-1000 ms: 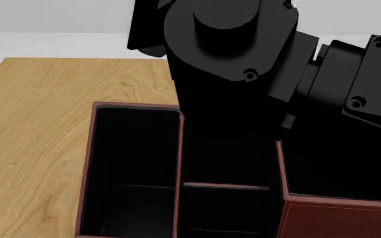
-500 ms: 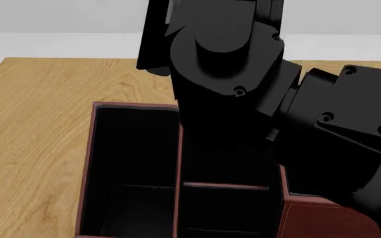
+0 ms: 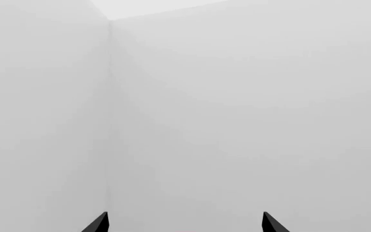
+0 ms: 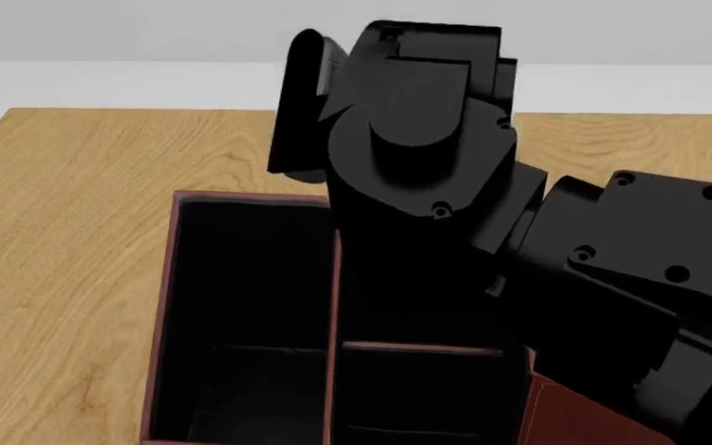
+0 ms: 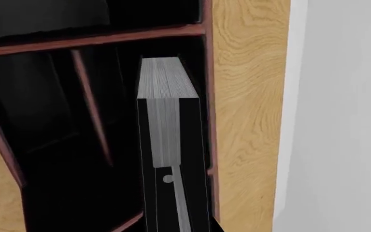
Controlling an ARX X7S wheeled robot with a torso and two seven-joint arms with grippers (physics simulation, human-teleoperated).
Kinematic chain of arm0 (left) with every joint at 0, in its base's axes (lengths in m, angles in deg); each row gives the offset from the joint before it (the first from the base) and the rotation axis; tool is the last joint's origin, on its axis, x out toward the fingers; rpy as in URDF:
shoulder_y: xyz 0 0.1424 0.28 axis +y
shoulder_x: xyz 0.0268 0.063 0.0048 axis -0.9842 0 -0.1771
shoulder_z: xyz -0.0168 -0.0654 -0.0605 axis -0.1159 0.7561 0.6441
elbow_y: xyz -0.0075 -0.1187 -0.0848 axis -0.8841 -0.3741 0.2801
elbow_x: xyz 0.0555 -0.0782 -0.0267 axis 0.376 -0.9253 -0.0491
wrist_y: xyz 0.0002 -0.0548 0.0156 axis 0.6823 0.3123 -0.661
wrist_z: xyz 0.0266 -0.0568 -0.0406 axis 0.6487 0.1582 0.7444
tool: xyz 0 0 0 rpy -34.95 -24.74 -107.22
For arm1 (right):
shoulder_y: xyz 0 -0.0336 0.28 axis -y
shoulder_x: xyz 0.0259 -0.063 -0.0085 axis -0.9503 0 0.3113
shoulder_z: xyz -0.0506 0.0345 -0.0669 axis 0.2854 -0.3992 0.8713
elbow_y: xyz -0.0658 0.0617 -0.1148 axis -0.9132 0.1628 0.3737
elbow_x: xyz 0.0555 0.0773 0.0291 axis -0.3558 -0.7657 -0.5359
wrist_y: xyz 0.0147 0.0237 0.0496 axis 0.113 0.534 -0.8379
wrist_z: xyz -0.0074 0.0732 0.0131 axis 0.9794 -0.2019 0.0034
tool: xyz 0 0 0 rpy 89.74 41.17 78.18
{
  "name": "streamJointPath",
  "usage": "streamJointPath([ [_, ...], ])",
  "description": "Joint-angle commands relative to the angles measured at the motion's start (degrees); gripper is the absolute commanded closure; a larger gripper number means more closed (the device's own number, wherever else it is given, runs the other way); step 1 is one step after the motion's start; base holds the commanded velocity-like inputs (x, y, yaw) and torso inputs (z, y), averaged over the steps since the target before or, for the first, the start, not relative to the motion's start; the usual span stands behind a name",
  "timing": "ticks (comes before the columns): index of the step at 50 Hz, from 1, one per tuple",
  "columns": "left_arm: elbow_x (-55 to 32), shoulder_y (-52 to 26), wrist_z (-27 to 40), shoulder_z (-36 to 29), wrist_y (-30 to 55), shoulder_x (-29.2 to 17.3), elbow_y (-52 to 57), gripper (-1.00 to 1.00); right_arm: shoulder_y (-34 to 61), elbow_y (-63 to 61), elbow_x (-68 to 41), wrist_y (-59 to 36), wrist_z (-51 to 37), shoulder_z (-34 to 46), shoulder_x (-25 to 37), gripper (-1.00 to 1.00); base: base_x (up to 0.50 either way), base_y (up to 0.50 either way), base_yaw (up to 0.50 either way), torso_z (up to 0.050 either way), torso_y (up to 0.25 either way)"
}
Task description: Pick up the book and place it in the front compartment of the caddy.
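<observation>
In the right wrist view the black book (image 5: 167,82), its pale page edge showing, stands upright between the jaws of my right gripper (image 5: 172,208), which is shut on it. The book hangs above the red-brown caddy (image 5: 89,41), close along the outer wall that runs by the table's edge. In the head view the caddy (image 4: 251,199) lies below my bulky right arm (image 4: 418,185), which hides the gripper and the book. My left gripper (image 3: 184,227) is open and empty, facing a white wall; it does not show in the head view.
The wooden table (image 4: 84,232) stretches left of and beyond the caddy. A narrow strip of table (image 5: 243,96) lies between the caddy wall and the table edge. Dividers (image 4: 418,349) split the caddy into several black-lined cells.
In the head view my right arm has come down and drawn in over the caddy's middle, covering more of its right side. The caddy has not moved.
</observation>
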Motion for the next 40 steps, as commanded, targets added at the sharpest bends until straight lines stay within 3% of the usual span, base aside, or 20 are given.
streamJointPath([
  [1,0.17,-0.87,0.00,-1.06,-0.05,-0.17,0.00,-1.00,-1.52,1.21,2.75,2.43,-1.84,0.27,0.01,1.00,0.00,0.00,0.00,0.000,0.000],
  [17,-0.18,-2.36,0.00,-2.31,-0.16,0.04,0.00,-1.00,-4.92,-0.03,2.42,2.47,-3.56,-0.01,0.30,1.00,0.00,0.00,0.00,0.000,0.001],
  [40,-0.16,-1.71,0.00,-1.69,0.13,-0.33,0.00,-1.00,-9.64,8.38,3.42,7.83,-8.04,-0.58,-2.35,1.00,0.00,0.00,0.00,0.000,0.001],
])
